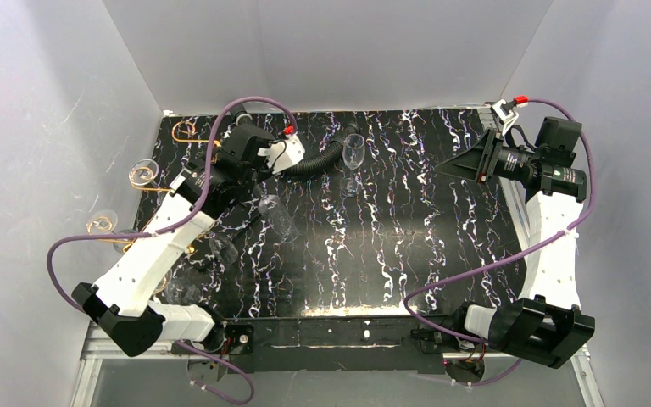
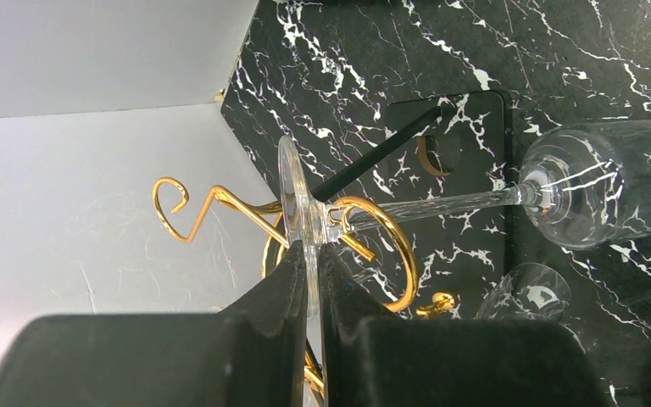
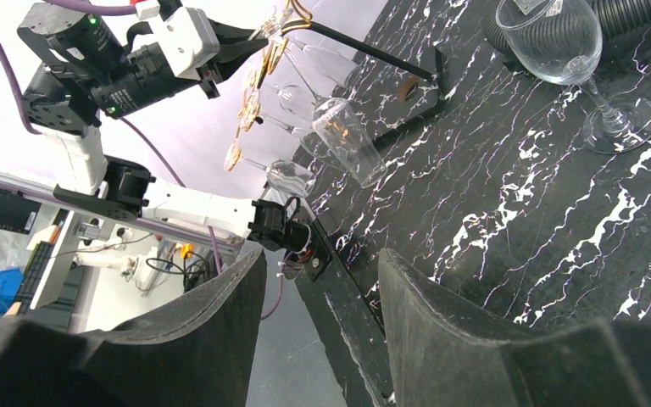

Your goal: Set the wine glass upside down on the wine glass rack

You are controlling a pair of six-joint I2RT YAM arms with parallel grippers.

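Observation:
My left gripper (image 2: 312, 250) is shut on the foot of a clear wine glass (image 2: 602, 191). The glass slants down from its foot, its stem passing through a gold ring of the wine glass rack (image 2: 394, 246) and its bowl out past the ring. From above, the bowl (image 1: 277, 218) hangs over the table beside the left gripper (image 1: 242, 182). The rack's gold scrolls (image 1: 142, 176) spread along the table's left edge. My right gripper (image 1: 462, 165) hovers open and empty at the far right; its wrist view shows its own gripper (image 3: 322, 259) and the held wine glass (image 3: 347, 140).
A second glass (image 1: 353, 153) stands upright near the back middle, next to a black corrugated hose (image 1: 318, 161). Several other glasses hang from the rack, one at the front left (image 1: 220, 250). The rack's black base plate (image 2: 466, 170) lies below the held stem.

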